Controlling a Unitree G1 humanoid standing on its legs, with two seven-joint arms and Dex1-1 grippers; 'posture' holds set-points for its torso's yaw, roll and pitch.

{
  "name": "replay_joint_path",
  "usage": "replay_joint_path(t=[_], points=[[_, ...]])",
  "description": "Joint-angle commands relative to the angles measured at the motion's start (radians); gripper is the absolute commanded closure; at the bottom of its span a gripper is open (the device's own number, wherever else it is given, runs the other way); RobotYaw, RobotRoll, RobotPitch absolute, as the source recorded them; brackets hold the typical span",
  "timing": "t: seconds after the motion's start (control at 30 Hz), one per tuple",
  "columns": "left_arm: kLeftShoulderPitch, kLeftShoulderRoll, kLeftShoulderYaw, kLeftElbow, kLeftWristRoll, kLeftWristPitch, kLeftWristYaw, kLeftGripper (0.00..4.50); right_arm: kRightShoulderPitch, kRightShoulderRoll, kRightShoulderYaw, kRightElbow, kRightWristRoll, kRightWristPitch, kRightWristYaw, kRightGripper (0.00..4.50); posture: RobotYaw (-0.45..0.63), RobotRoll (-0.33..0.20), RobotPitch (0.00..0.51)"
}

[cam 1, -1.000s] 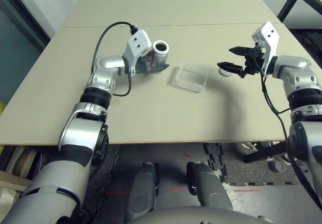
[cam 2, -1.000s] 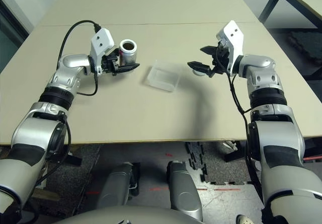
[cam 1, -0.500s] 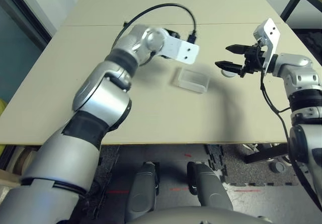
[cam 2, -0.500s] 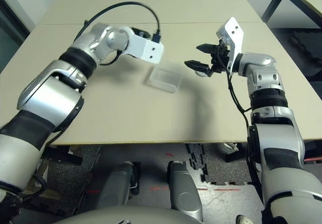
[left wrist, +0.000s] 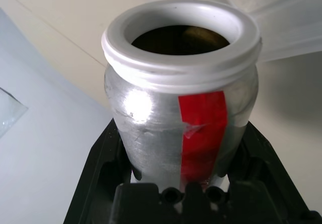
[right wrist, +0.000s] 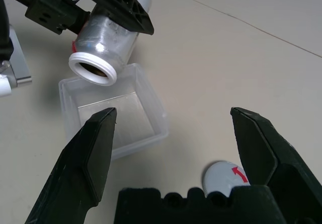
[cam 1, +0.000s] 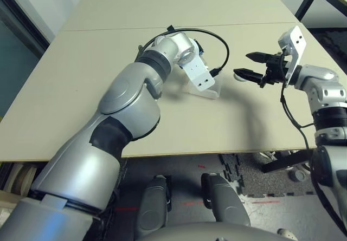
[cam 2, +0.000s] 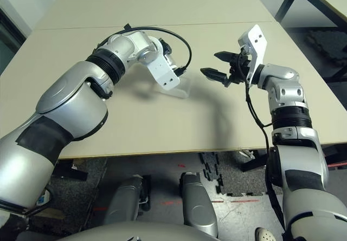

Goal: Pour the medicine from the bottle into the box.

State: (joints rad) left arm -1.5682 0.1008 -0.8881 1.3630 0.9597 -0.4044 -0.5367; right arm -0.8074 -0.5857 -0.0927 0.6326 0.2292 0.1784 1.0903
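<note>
We see a wide, pale tan surface (cam 1: 108, 89) with a thin seam running across it from side to side. Past its near edge there is a dark floor (cam 1: 260, 208) with some red marks. At the far right corner of the room stands another table with black legs (cam 1: 312, 0).

Our left arm reaches in toward the middle of the surface. Its left pincer (right wrist: 108, 15) is closed tight on the bottle (left wrist: 181, 108), one black finger on each side of its shiny grey body. The bottle has no cap on. Its white rim is round and we can look into the dark inside. A red strip runs down its side.

The bottle is tipped over, not standing up. Its long axis slants, and its open mouth points down toward the box (right wrist: 113, 116). The mouth hangs just above the far wall of the box. The box is clear and square with rounded corners, and it sits on the surface near the middle.

Our right pincer (cam 1: 251, 67) hovers above the surface to the right of the box, wide open and holding nothing. Just under it lies the round white cap (right wrist: 224, 176) with a red arrow on it, well apart from the box.
</note>
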Motion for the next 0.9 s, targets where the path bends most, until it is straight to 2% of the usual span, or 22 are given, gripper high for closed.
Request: replay_joint_path(t=[0.03, 0.27, 0.43, 0.53, 0.57, 0.67, 0.77, 0.9], points=[[-0.012, 0.016, 0.005, 0.021, 0.005, 0.008, -0.005, 1.82, 0.002, -0.014, -0.009, -0.014, 0.013, 0.012, -0.003, 0.0, -0.09, 0.0, 0.087], [-0.005, 0.025, 0.049, 0.024, -0.029, 0.013, -0.037, 1.82, -0.013, -0.005, 0.001, 0.001, 0.007, 0.006, 0.001, 0.0, -0.08, 0.0, 0.088], [0.022, 0.041, 0.194, 0.022, -0.161, 0.034, -0.136, 1.82, -0.017, -0.005, 0.003, 0.008, 0.006, 0.004, 0.005, 0.0, -0.07, 0.0, 0.089], [0.036, 0.051, 0.244, 0.018, -0.203, 0.042, -0.169, 1.82, -0.016, -0.004, 0.006, 0.008, 0.005, 0.005, 0.01, 0.0, -0.07, 0.0, 0.09], [0.045, 0.052, 0.278, 0.017, -0.237, 0.054, -0.198, 1.82, -0.016, -0.004, 0.008, 0.006, 0.004, 0.006, 0.012, 0.0, -0.06, 0.0, 0.092], [0.091, 0.049, 0.511, 0.013, -0.468, 0.194, -0.311, 1.82, -0.026, 0.002, 0.018, 0.015, 0.0, 0.006, 0.023, 0.0, -0.05, 0.0, 0.097], [0.114, 0.054, 0.64, -0.001, -0.583, 0.291, -0.35, 1.82, -0.034, 0.006, 0.024, 0.024, -0.004, 0.005, 0.031, 0.0, -0.04, 0.0, 0.105], [0.143, 0.072, 0.75, -0.024, -0.682, 0.351, -0.346, 1.82, -0.052, 0.013, 0.031, 0.041, -0.009, 0.001, 0.038, 0.0, -0.03, 0.0, 0.112]])
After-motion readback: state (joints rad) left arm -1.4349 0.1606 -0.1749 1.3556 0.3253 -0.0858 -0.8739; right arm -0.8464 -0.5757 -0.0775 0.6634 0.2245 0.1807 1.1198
